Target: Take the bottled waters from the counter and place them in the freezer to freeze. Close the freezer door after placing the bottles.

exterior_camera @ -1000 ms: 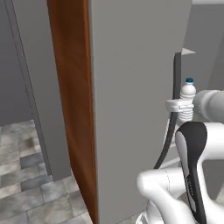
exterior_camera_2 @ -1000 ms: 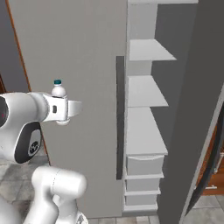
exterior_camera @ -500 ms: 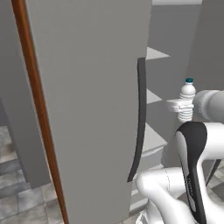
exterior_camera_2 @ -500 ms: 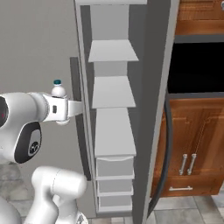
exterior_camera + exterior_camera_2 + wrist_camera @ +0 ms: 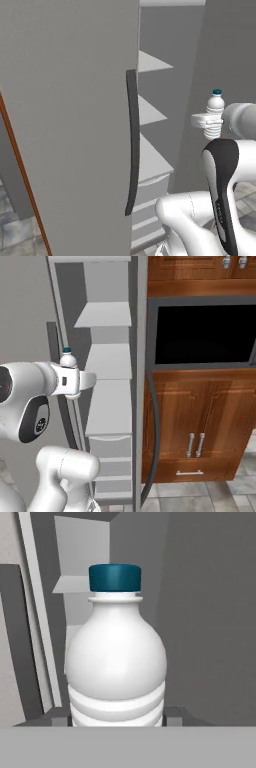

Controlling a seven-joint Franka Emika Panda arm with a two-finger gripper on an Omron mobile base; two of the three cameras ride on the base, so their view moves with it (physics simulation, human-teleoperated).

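Bottled water (image 5: 116,662) — teal cap, no readable writing — clamped in jaws.

One bottled water (image 5: 116,662) with one teal cap stands upright between the pincer's (image 5: 116,714) fingers. Ahead of the pincer, the open freezer (image 5: 107,363) shows three pale shelves and three drawers below.

A tall grey freezer door (image 5: 70,125) is seen standing open at the left, with its long dark vertical handle (image 5: 132,145) near its right edge. Beside it, the freezer (image 5: 155,120) interior is shown, with pale shelves stacked one above another and drawers below. At the right, a water bottle (image 5: 215,112) with a teal cap is held upright in the closed gripper (image 5: 209,121), in front of the freezer opening.
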